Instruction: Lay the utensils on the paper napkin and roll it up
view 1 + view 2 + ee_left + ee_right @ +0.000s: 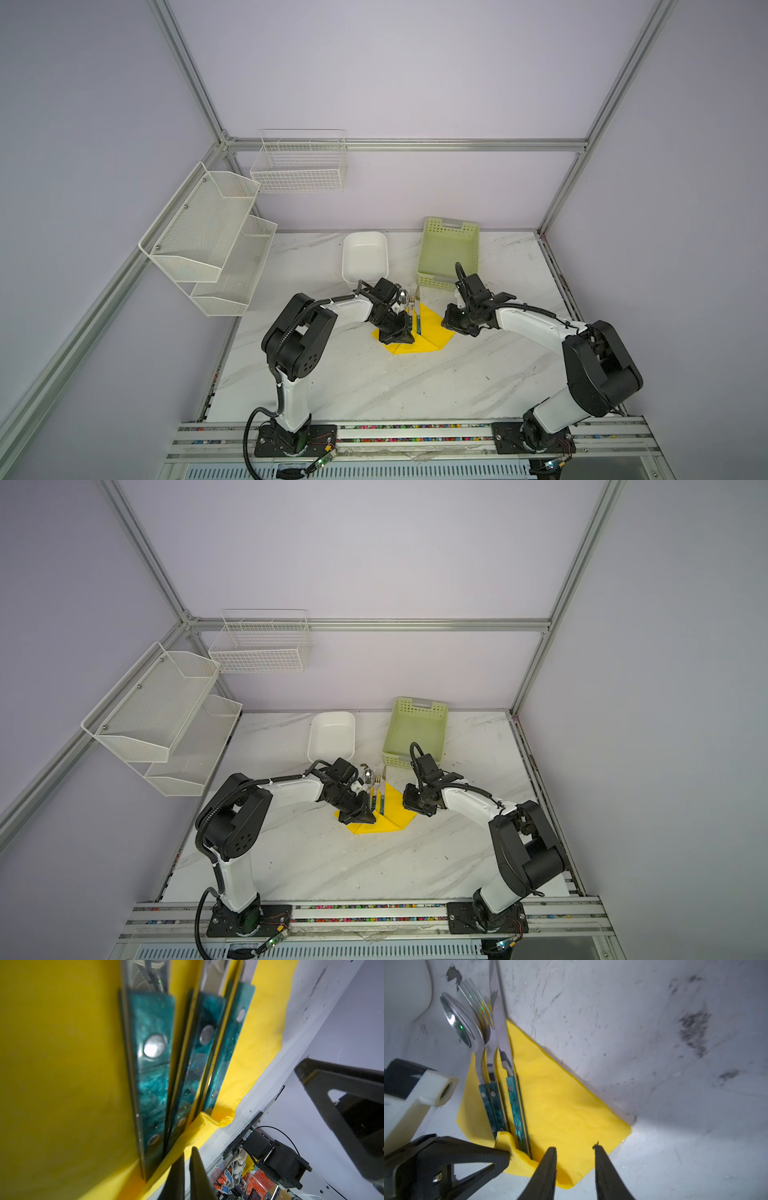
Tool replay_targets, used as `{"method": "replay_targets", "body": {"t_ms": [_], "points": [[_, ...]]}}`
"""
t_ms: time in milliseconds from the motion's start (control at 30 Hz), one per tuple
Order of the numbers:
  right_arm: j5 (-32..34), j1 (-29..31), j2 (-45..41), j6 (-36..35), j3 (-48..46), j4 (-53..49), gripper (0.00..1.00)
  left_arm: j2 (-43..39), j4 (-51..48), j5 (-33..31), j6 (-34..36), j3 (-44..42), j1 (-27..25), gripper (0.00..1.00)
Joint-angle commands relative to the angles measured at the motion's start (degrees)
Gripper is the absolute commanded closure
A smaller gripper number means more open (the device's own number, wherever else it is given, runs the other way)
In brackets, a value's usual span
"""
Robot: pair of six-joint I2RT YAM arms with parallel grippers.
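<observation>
The yellow paper napkin (430, 328) (395, 808) lies on the marble table. The utensils (413, 303) (376, 781) rest side by side on it: spoon (456, 1020), fork (477, 1001) and knife (497, 1012), with their teal handles (153, 1064) on the paper and their heads past its far edge. The napkin's near edge (503, 1138) is folded up at the handle ends. My left gripper (405, 336) (189, 1151) is shut on that fold. My right gripper (451, 320) (574, 1147) hovers open over the napkin's right corner, with nothing between its fingers.
A white dish (365, 235) and a pale green perforated basket (434, 280) stand just behind the napkin. White mesh shelves (208, 237) and a wire basket (299, 166) hang on the left and back walls. Metal rails run along the table's front edge.
</observation>
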Motion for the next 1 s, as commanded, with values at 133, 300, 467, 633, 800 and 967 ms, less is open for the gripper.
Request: {"method": "replay_targets", "body": {"t_ms": [133, 300, 467, 633, 800, 967], "points": [[0.88, -3.4, 1.5, -4.7, -0.65, -1.37, 0.52, 0.31, -1.73, -1.23, 0.08, 3.12, -0.01, 0.9], [-0.5, -3.92, 4.09, -6.45, -1.26, 0.23, 0.53, 0.4, -1.47, -1.15, 0.0, 3.08, 0.01, 0.9], [-1.99, -4.21, 5.74, -6.54, -2.44, 1.6, 0.53, 0.2, -1.46, -1.12, 0.0, 2.99, 0.0, 0.9], [-7.19, -4.29, 5.91, -4.82, -4.75, 5.85, 0.54, 0.08, -1.43, -1.19, -0.07, 2.78, -0.02, 0.9], [-16.4, -4.35, 5.3, -0.82, -7.57, 13.26, 0.57, -0.02, -1.42, -1.14, -0.13, 2.65, -0.01, 0.9], [-25.75, -4.32, 3.88, 3.68, -10.52, 22.09, 0.58, -0.09, -1.36, -1.17, -0.09, 2.46, -0.01, 0.9]]}}
